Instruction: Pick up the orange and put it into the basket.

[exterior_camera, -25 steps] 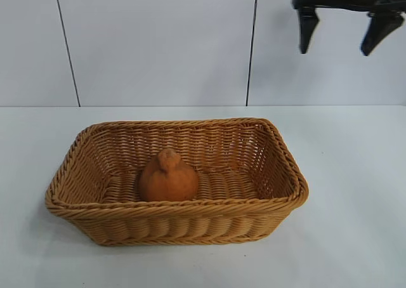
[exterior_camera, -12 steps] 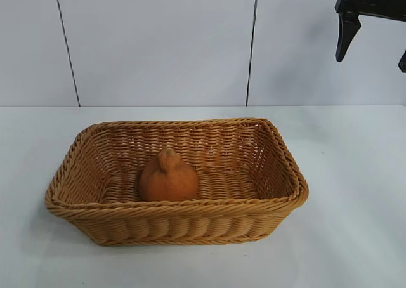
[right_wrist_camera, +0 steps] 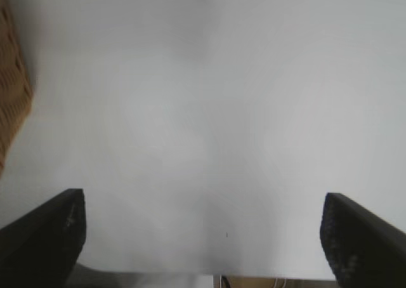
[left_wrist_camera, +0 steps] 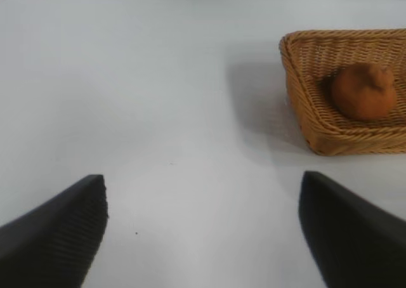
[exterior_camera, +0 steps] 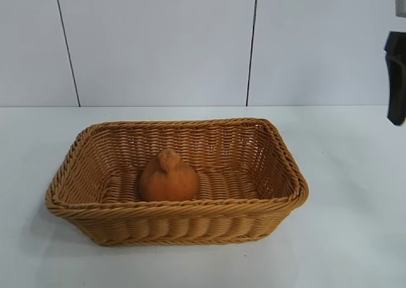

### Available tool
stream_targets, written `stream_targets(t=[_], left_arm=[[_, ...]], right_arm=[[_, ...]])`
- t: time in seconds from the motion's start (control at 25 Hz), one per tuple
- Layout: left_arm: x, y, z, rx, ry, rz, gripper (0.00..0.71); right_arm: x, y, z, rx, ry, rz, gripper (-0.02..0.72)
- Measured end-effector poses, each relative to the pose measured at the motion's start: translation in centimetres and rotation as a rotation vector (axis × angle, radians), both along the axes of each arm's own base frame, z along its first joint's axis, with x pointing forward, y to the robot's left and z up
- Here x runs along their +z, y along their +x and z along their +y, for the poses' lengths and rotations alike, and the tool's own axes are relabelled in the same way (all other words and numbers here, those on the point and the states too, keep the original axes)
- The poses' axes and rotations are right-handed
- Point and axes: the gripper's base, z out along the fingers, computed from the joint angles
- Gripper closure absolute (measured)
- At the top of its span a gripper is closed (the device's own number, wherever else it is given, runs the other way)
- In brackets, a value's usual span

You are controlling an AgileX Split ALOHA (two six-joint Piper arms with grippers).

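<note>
The orange [exterior_camera: 168,177] sits upright inside the wicker basket [exterior_camera: 279,150], left of its middle, knob upward, with nothing touching it. The left wrist view shows the orange [left_wrist_camera: 363,91] in the basket [left_wrist_camera: 297,85] off to one side and well away. My left gripper [left_wrist_camera: 203,237] is open and empty over bare table; it is outside the exterior view. My right gripper [right_wrist_camera: 203,237] is open and empty, high at the right. Only one of its black fingers [exterior_camera: 396,78] shows at the exterior view's right edge, far from the basket.
The basket stands mid-table on a white tabletop [exterior_camera: 355,205] with a white panelled wall [exterior_camera: 158,40] behind. A corner of the basket [right_wrist_camera: 9,78] shows at the edge of the right wrist view. The table's front edge [right_wrist_camera: 190,276] lies below the right gripper.
The right gripper has swung to the right, from above the basket's far right corner to the frame edge, and lower. The orange and basket have not moved.
</note>
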Motion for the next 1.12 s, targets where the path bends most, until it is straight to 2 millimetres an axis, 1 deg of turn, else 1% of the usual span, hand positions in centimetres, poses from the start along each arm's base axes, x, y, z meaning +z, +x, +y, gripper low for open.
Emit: stream_targets(t=[0.16, 0.24, 0.44, 0.56, 0.68, 0.92, 1.0, 1.12], left_arm=[[0.0, 0.0, 0.0, 0.0, 0.0, 0.0, 0.121], [0.0, 0.0, 0.0, 0.0, 0.0, 0.0, 0.121], [0.0, 0.0, 0.0, 0.0, 0.0, 0.001, 0.121], [0.0, 0.0, 0.0, 0.0, 0.0, 0.001, 0.121], [0.0, 0.0, 0.0, 0.0, 0.0, 0.001, 0.121], [0.0, 0.0, 0.0, 0.0, 0.0, 0.001, 0.121], [0.0, 0.0, 0.0, 0.0, 0.0, 0.001, 0.121], [0.0, 0.0, 0.0, 0.0, 0.0, 0.001, 0.121]], right_arm=[[-0.9, -4.2, -0.2, -0.001, 0.001, -0.105, 0.01], [-0.9, -6.0, -0.2, 0.002, 0.003, -0.174, 0.01], [1.3, -9.1, -0.4, 0.009, 0.008, -0.396, 0.01], [2.9, -11.3, -0.4, 0.009, 0.014, -0.567, 0.01], [4.0, -13.7, -0.5, 0.008, 0.02, -0.732, 0.01], [5.0, -18.3, -0.7, 0.007, 0.029, -1.031, 0.01], [5.0, -19.3, -0.7, 0.007, 0.031, -1.096, 0.01], [5.0, -19.6, -0.7, 0.007, 0.032, -1.113, 0.01]])
